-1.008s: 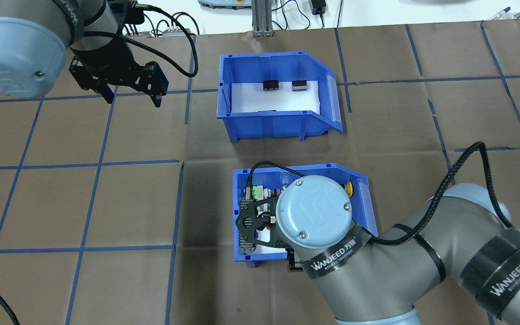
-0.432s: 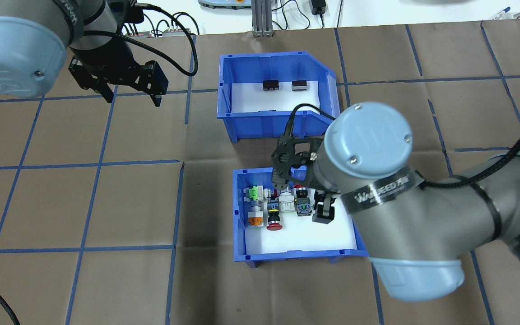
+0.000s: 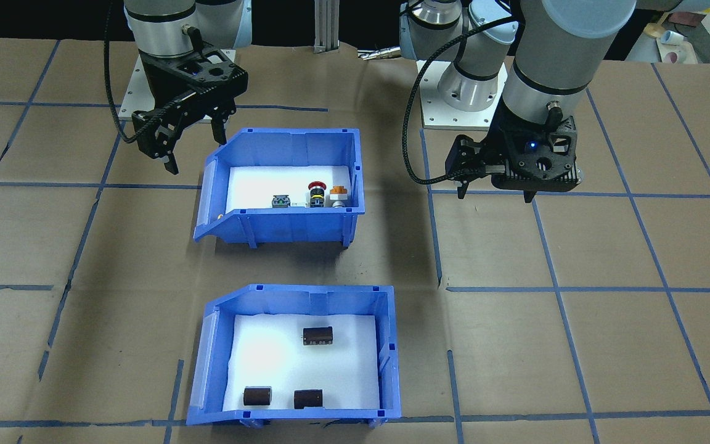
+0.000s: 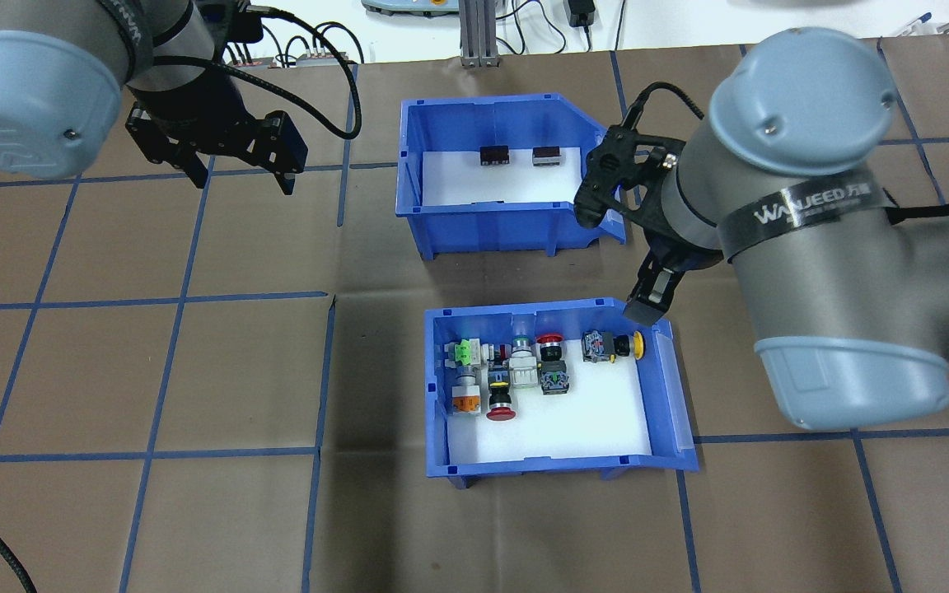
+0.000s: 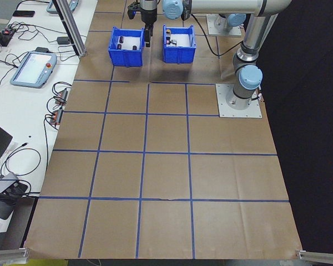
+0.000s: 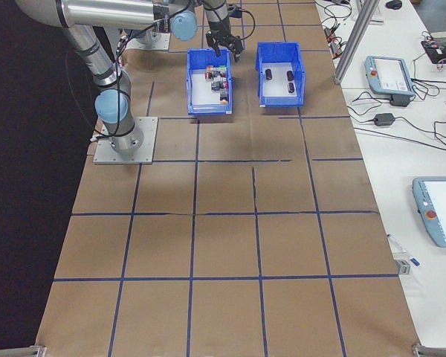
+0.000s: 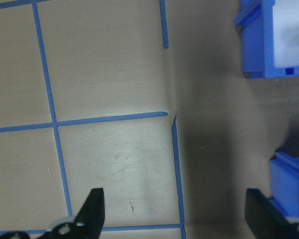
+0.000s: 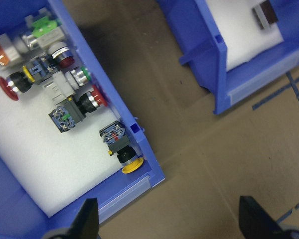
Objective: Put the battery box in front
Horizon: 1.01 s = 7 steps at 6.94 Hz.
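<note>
Blue battery box (image 4: pixel 501 216) sits upright, holding three dark cylinders (image 3: pixel 318 335)

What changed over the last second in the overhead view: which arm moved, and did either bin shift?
The right tool rose from above the switch bin and swung away from the robot; it now hangs open and empty between that bin and the battery box, near their right ends. It gripped nothing. Both bins, their contents and the open left tool stayed put.
</note>
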### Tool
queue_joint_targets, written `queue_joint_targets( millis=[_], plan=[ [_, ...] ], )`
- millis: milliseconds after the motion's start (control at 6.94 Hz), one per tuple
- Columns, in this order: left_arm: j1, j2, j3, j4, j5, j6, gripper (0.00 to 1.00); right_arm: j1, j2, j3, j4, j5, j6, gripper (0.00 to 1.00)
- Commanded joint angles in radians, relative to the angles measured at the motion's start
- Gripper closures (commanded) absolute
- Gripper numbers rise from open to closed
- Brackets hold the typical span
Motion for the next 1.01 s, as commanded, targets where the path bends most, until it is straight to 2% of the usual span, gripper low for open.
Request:
queue_joint_targets(
  millis=[0,288,576,720,864],
  plan=[
    [0.0,0.0,-0.003,0.003,0.0,-0.001,0.01,-0.015,0.076,-0.06,0.005,-0.004,0.272,0.0],
    [0.0,0.0,-0.001,0.003,0.0,-0.001,0.01,-0.041,0.146,-0.114,0.033,-0.004,0.462,0.0],
    [0.0,0.0,-0.001,0.008,0.0,-0.002,0.01,-0.099,0.147,-0.201,0.22,0.006,0.666,0.0],
    [0.0,-0.002,-0.006,0.015,-0.003,-0.004,0.01,-0.101,0.165,-0.276,0.294,0.036,0.768,0.0],
    [0.0,-0.002,-0.006,0.015,-0.003,-0.004,0.01,-0.102,0.215,-0.341,0.327,0.041,0.832,0.0]
  ],
)
